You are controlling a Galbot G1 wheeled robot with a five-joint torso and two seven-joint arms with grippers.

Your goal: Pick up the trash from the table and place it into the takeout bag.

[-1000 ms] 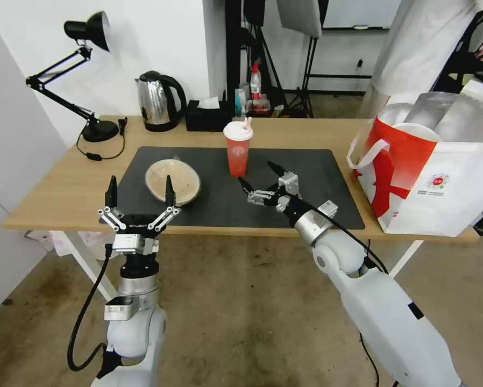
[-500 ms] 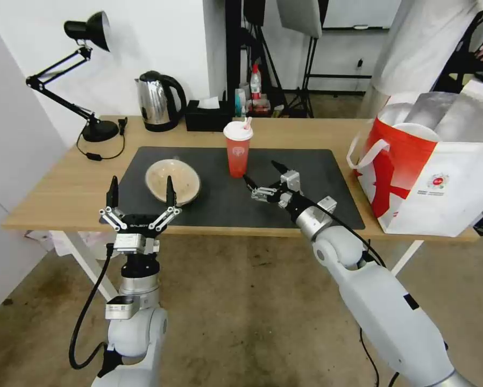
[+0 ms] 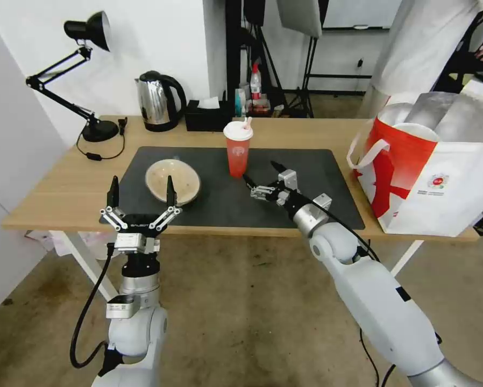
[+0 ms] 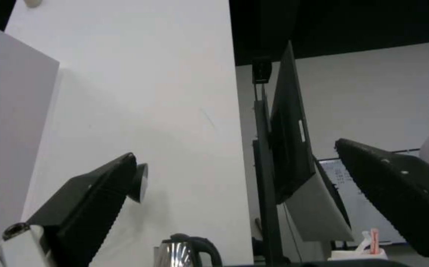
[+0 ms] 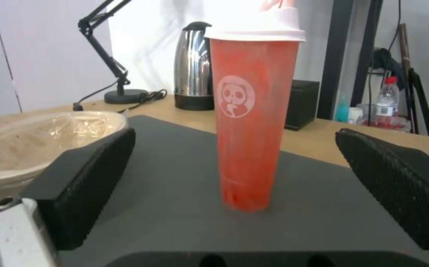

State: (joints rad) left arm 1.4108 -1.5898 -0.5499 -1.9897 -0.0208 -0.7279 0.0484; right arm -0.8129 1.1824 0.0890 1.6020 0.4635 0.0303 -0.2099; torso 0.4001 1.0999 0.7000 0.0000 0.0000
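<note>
Your red cup [image 3: 238,149] stands upright mid-mat on the table [image 3: 69,188], just beyond the right gripper [image 3: 262,175] at its 11 o'clock, jaws spread level to straddle it; the left gripper [image 3: 140,191], spread too, idles farther off.

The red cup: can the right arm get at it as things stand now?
Probably yes. The right gripper is open and faces the cup, which stands upright on the mat with nothing between them.
</note>
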